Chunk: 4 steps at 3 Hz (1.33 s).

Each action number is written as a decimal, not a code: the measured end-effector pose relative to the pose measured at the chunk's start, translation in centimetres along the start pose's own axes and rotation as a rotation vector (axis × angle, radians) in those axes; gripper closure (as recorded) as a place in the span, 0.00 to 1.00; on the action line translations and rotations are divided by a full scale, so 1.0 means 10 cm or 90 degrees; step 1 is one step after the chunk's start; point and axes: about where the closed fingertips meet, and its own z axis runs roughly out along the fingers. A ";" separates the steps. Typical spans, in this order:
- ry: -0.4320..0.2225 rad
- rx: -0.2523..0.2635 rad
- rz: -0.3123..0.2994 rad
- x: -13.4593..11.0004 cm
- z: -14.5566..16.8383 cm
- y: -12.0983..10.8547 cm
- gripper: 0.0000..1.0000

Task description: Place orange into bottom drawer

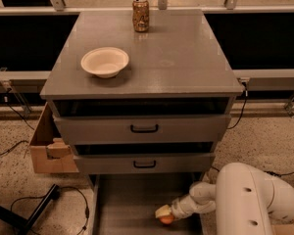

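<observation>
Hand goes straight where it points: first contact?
The hand, inside the bottom drawer with the orange at its tip, points left: probably the drawer's floor or left wall first; depth is unclear.

Speckled floor (264, 141), grey cabinet (186, 58), cardboard box (39, 153)

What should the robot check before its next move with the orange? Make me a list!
1. Bottom drawer pulled out: ok.
2. Orange inside the drawer's edges, near its right side: ok.
3. Gripper low in the drawer, right at the orange: ok.
4. Orange already resting on the drawer floor: cannot tell.
5. Middle drawer sits behind the gripper, not over it, so lifting straight up looks free: ok.
6. Bowl and can up on the cabinet top, far from the gripper: ok.
</observation>
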 end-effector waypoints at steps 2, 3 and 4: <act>0.003 -0.002 0.000 0.02 0.03 0.01 0.00; 0.004 -0.002 0.000 0.03 0.03 0.01 0.00; 0.027 -0.002 -0.039 0.10 -0.26 0.20 0.00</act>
